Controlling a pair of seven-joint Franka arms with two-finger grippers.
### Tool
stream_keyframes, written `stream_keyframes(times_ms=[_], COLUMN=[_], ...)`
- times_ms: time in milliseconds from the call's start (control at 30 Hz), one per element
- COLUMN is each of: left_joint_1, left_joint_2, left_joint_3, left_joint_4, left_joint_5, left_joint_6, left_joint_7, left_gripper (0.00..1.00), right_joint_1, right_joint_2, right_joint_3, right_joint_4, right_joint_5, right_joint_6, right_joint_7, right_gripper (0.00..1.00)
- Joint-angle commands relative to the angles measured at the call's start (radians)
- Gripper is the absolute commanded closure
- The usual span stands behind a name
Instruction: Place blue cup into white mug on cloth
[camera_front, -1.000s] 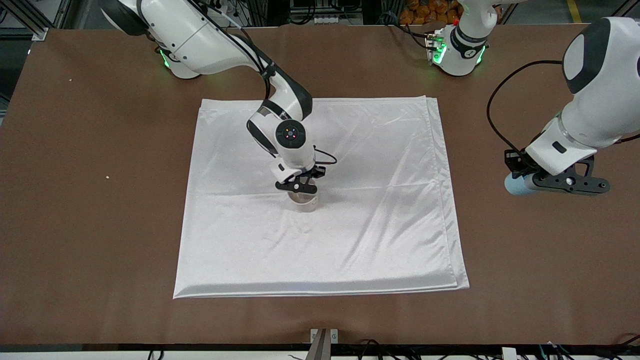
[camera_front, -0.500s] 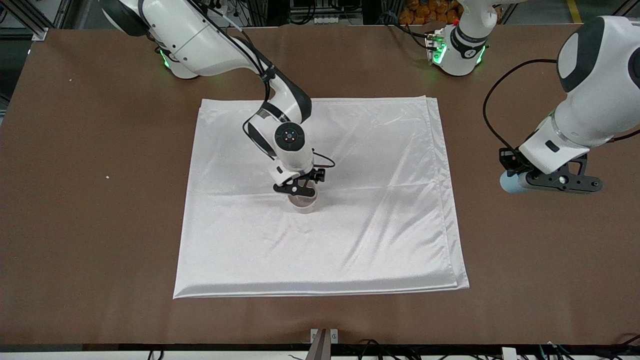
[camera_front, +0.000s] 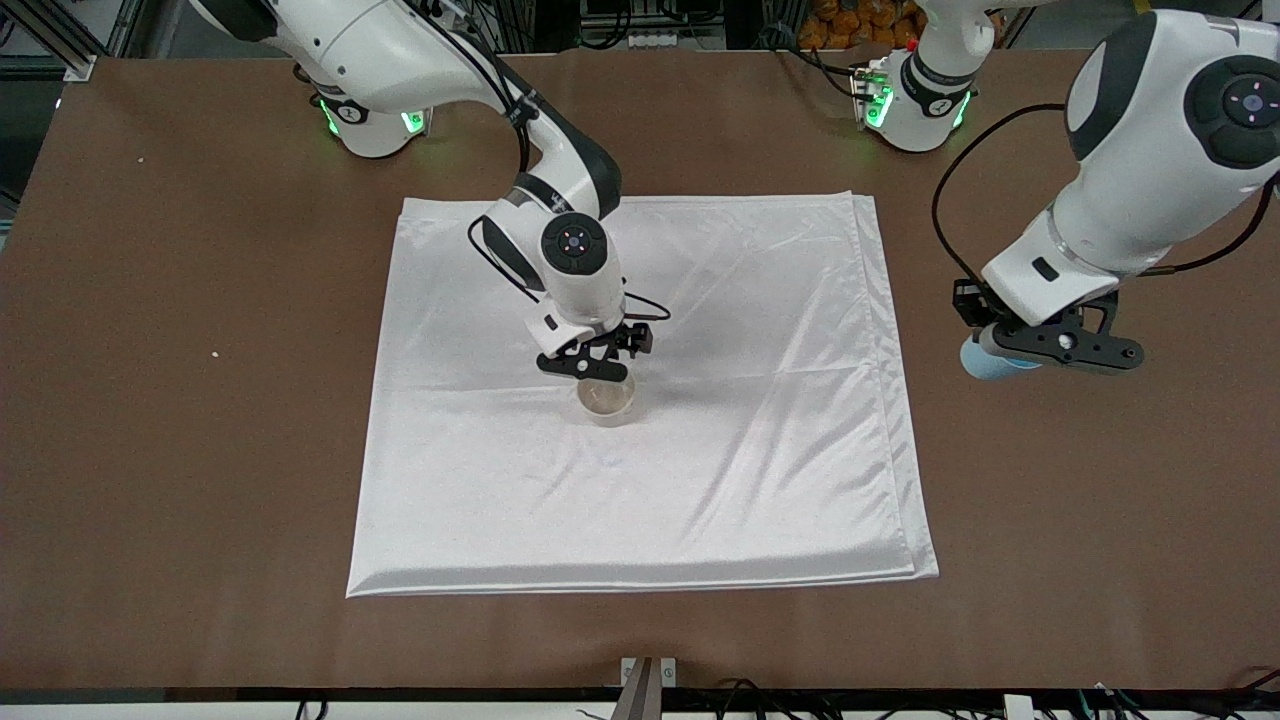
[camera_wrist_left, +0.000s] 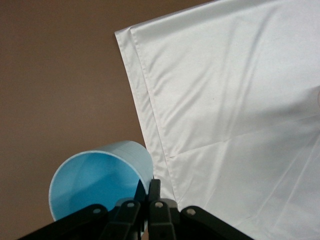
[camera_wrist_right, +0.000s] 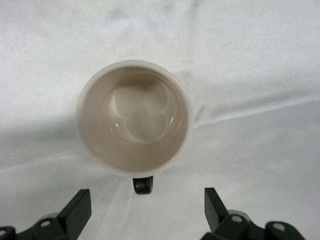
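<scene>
The right gripper (camera_wrist_right: 145, 212) hovers just above the white mug (camera_front: 606, 398), its fingers (camera_wrist_right: 75, 210) spread wide and holding nothing. The mug stands upright mid-cloth (camera_front: 740, 400). The left gripper (camera_front: 1040, 345), fingers clamped on the blue cup (camera_wrist_left: 97, 182), hangs over the bare brown surface (camera_front: 1100, 500) beside the cloth's edge.

Brown table (camera_front: 150, 400), cables (camera_front: 640, 30) and metal framing (camera_front: 60, 40) past it
</scene>
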Motion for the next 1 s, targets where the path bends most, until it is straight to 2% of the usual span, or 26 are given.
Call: stream_keyframes(times_ms=[0,167,400,700,967], left_joint_1=[0.000,-0.007,-0.040,-0.113,-0.245], left_joint_2=[-0.006,0.003,0.028,0.089,0.233], left_joint_3=[-0.056,-0.093,-0.145,-0.145,-0.137], left_joint_4=[0.008,0.029,0.032,0.049,0.166], left_joint_5=[0.018,0.019,0.018,0.018,0.053], left_joint_6=[-0.019,-0.019,-0.015,0.042,0.071], left_joint_7=[-0.015,0.001,-0.009,-0.012,-0.038], left_gripper=[1.00,1.00,1.00,1.00,1.00], right_joint_1=[-0.009,-0.017,-0.104,-0.305,-0.500], right_joint_2=[-0.057,-0.087,-0.135,-0.149,-0.132], right_joint_3=[0.011,0.011,0.008,0.003,0.002], right_joint_4=[-0.015,-0.016,-0.016,-0.026,-0.046], right_joint_5=[0.025,0.028,0.028,0.027,0.024], right_joint_6=[-0.023,-0.036,-0.127,-0.182,-0.170], right_joint_7=[0.014,-0.005,-0.148,-0.447,-0.657], right_gripper=[0.00,0.00,0.00,0.00,0.00])
